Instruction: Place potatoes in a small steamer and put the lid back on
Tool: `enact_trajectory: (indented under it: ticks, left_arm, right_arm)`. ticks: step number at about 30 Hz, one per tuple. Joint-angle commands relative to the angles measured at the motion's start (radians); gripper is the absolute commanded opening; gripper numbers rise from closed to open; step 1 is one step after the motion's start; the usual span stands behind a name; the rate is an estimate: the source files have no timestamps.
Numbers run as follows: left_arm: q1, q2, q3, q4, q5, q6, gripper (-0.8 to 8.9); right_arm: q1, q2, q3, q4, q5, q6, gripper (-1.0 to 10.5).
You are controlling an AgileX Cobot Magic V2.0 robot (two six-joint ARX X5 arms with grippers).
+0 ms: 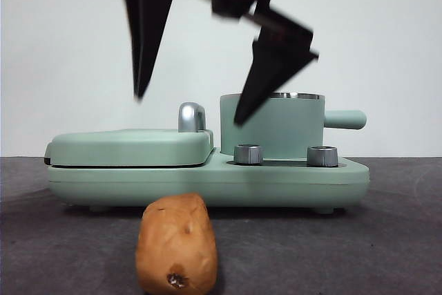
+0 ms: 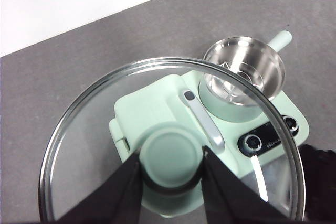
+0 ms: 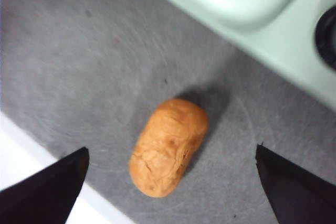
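The right gripper [image 3: 170, 182] hangs above the potato [image 3: 168, 153] with its two black jaws spread wide, one on each side and both clear of it. In the front view the same gripper [image 1: 186, 108] shows as two dark pointed jaws coming down from the top edge, well above the table. The potato [image 1: 177, 245] lies on the grey mat [image 1: 400, 240], just in front of the mint-green cooker [image 1: 207, 177], with a dark spot on the end facing the front camera.

The left gripper [image 2: 170, 169] is pinched on the green knob [image 2: 172, 156] of the lid [image 2: 79, 114], a glass disc with a steel rim, held in the air over the cooker. The steamer [image 2: 244, 72] stands uncovered on the cooker, steel inside showing, its stubby handle [image 2: 281, 39] pointing away from the flat cover [image 2: 152, 111]. Two control knobs [image 1: 248, 154] sit in front of the steamer [image 1: 283, 129].
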Motion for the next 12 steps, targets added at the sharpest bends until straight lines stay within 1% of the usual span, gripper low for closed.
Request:
enact_trajectory:
  ticks: [1, 3, 12]
  left_arm:
    - [-0.002, -0.047, 0.000, 0.025, -0.003, 0.012, 0.08]
    - [-0.002, -0.073, -0.016, 0.027, -0.003, 0.012, 0.08]
    - [-0.002, -0.123, -0.053, 0.026, -0.003, 0.011, 0.08]
  right_arm:
    - [0.024, 0.063, 0.021, -0.005, 0.003, 0.028, 5.1]
    - [0.029, 0.094, 0.021, -0.007, 0.003, 0.039, 5.1]
    - [0.045, 0.194, 0.021, 0.009, -0.013, 0.039, 5.1]
